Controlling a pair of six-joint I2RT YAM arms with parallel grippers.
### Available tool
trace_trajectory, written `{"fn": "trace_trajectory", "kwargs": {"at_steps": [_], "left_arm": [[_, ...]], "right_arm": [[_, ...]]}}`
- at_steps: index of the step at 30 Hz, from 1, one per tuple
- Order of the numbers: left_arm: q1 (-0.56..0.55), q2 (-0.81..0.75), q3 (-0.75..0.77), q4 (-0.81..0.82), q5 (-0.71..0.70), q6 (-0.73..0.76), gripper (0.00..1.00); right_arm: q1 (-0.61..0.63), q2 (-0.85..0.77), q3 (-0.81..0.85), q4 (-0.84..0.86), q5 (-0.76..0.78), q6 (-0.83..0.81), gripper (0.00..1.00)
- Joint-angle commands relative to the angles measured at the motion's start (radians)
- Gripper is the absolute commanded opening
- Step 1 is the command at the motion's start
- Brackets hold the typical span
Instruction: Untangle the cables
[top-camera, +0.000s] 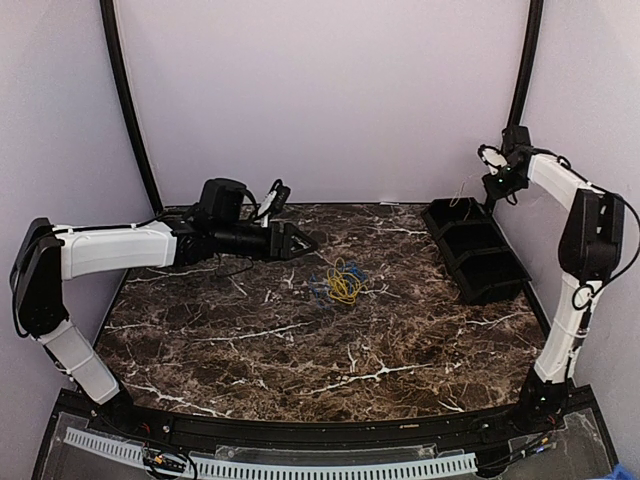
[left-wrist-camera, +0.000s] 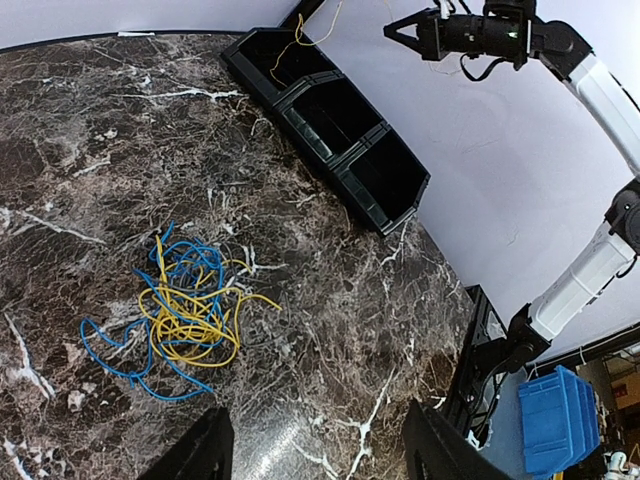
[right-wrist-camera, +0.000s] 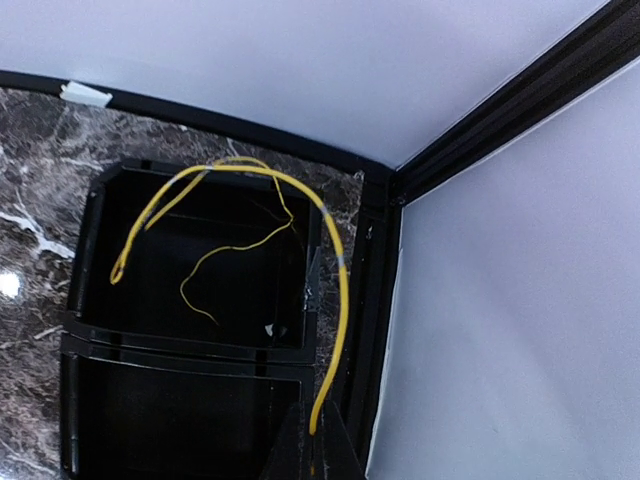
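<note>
Right hand (right-wrist-camera: 312, 452) pinching a yellow cable (right-wrist-camera: 343, 280), left hand (left-wrist-camera: 315, 448) gaping empty, we are risking draping it across the rim of the bin (right-wrist-camera: 85, 250).

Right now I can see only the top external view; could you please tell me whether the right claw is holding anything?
Observer: Yes. The right wrist view shows the right claw shut on a yellow cable, which arches above the end compartment of the black tray.
Operator: Thank you. And is the left claw open?
Observer: It is. The left wrist view shows the left claw open and holding nothing, not touching the tangle of blue and yellow cables.
</note>
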Motion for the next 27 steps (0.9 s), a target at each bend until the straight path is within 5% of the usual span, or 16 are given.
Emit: {"fn": "trace_trajectory", "kwargs": {"at_steps": [1, 16, 27], "left_arm": [[-0.004, -0.020, -0.013, 0.021, 0.008, -0.001, 0.61], [-0.006, -0.026, -0.037, 0.033, -0.002, -0.033, 0.61], [-0.016, -0.010, -0.024, 0.028, -0.006, -0.048, 0.61]], "right_arm": [[0.028, 0.122, 0.068, -0.027, 0.089, -0.048, 0.00], [0.149, 0.391, 0.307, 0.061, 0.198, -0.169, 0.00], [0.142, 0.448, 0.279, 0.177, 0.014, -0.113, 0.00]]}}
